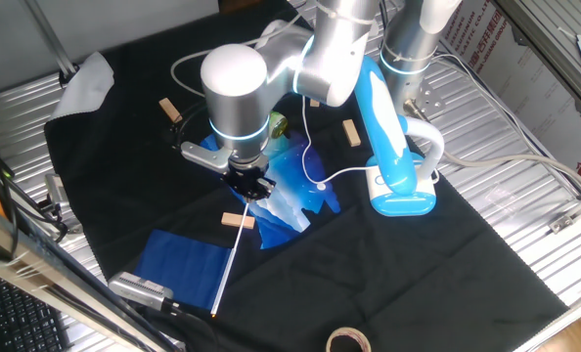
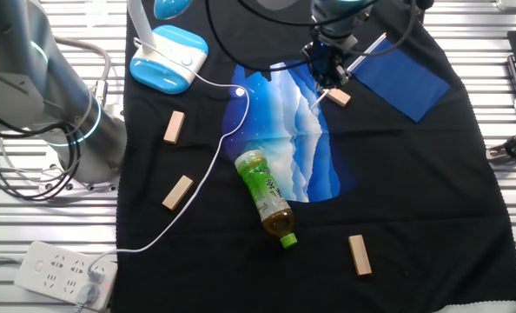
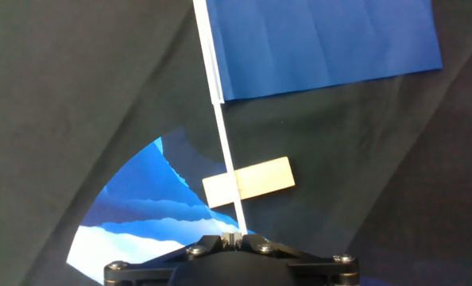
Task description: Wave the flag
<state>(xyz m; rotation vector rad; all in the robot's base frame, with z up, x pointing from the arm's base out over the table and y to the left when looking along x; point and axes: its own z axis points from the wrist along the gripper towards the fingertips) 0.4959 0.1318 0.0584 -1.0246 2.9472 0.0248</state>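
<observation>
The flag is a plain dark-blue cloth point(image 1: 178, 264) on a thin white stick point(image 1: 228, 269). It lies low over the black cloth at the front left. In the other fixed view the flag point(image 2: 401, 76) is at the upper right. In the hand view the flag cloth point(image 3: 323, 40) fills the top, and the stick point(image 3: 224, 135) runs down over a wooden block point(image 3: 248, 181) into my jaws. My gripper point(image 3: 240, 234) is shut on the stick's end. It also shows in one fixed view point(image 1: 249, 188) and in the other fixed view point(image 2: 329, 71).
A blue-and-white printed picture lies under the gripper, with a green bottle point(image 2: 265, 193) on it. Wooden blocks point(image 2: 174, 126) point(image 2: 177, 192) point(image 2: 359, 254) are scattered about. A blue-white device point(image 1: 393, 166) with a white cable stands at the right. A tape roll point(image 1: 347, 340) lies at the front.
</observation>
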